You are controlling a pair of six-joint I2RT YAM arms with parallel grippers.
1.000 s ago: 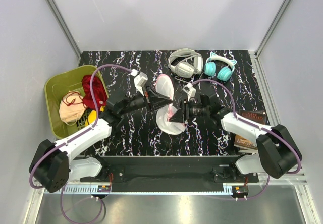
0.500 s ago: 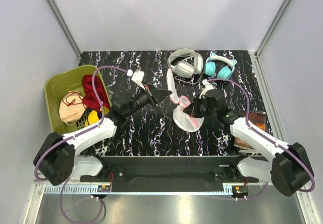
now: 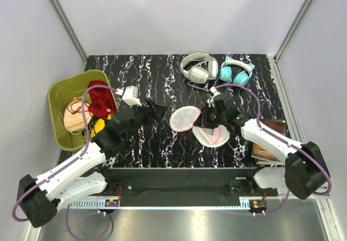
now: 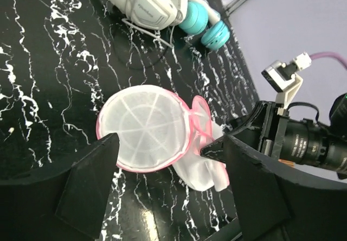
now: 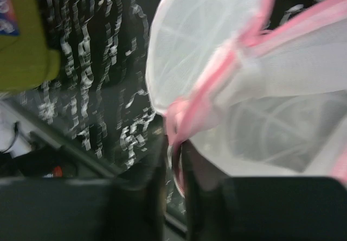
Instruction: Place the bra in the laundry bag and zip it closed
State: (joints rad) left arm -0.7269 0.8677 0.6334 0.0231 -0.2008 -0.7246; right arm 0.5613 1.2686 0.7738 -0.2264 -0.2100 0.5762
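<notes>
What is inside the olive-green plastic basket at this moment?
The olive-green plastic basket holds a peach-orange padded fabric bra, a dark red garment and something yellow. Whatever lies beneath them is covered.

This is a robotics lab, set up as a closed test cell. Plain pale walls (image 3: pixel 179 13) shut in three sides, with bare aluminium posts (image 3: pixel 65 18) running up the corners. Two white-and-black robot arms, the left arm (image 3: pixel 81 159) and the right arm (image 3: pixel 271 138), are bolted to a black base plate (image 3: pixel 179 177) at the near edge of a black marble-patterned counter (image 3: pixel 162 73). Purple cables (image 3: pixel 238 87) loop to their wrists. Mixed household things sit around them: a green basket (image 3: pixel 57 97) of clothes, white headphones (image 3: pixel 198 67), teal headphones (image 3: pixel 236 71), books (image 3: pixel 268 143) and a mesh laundry bag (image 3: pixel 187 118).
</notes>
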